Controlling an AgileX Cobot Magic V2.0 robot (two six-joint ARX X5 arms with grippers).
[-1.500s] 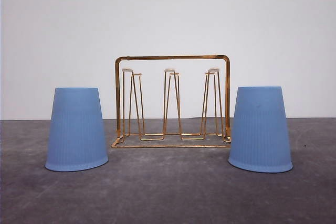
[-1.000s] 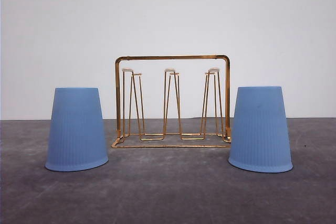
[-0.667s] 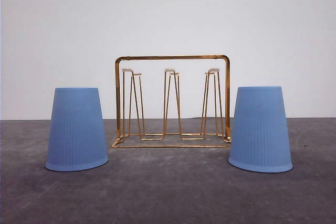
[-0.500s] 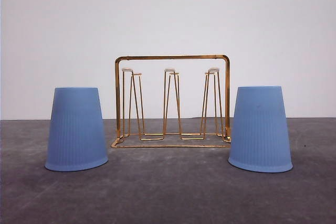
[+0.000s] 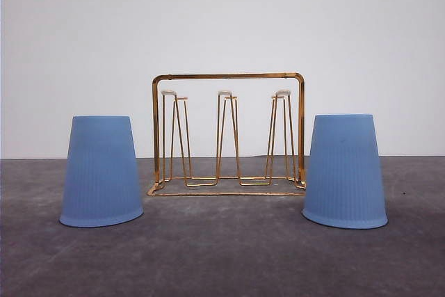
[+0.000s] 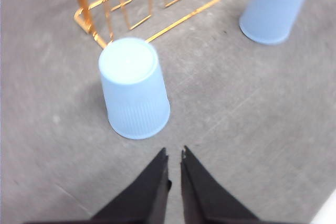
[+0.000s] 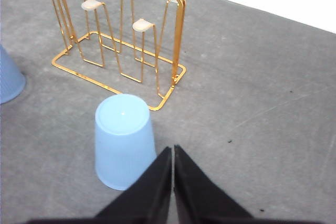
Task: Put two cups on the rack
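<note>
In the left wrist view the top of the rack (image 6: 142,9) is running out of frame, so only its base wires and the lower legs are showing, and the far cup (image 6: 273,6) is blurring at its upper end as it leaves the picture. In the right wrist view the other cup (image 7: 8,74) is showing only as a sliver at the frame's edge. From the front, the left cup (image 5: 101,172) and the right cup (image 5: 345,171) are both standing upside down on the grey table (image 5: 222,255), one on each side of the rack (image 5: 228,133) and a little nearer the camera; the right cup is overlapping the rack's right edge, hiding part of the base corner. The rack's white-tipped pegs (image 5: 224,93) are standing bare. The left gripper (image 6: 175,155) is hovering just short of its cup with fingers nearly touching, a thin gap between them; the right gripper (image 7: 173,149) is hanging beside its cup (image 7: 124,140), fingers barely apart, gripping nothing.
</note>
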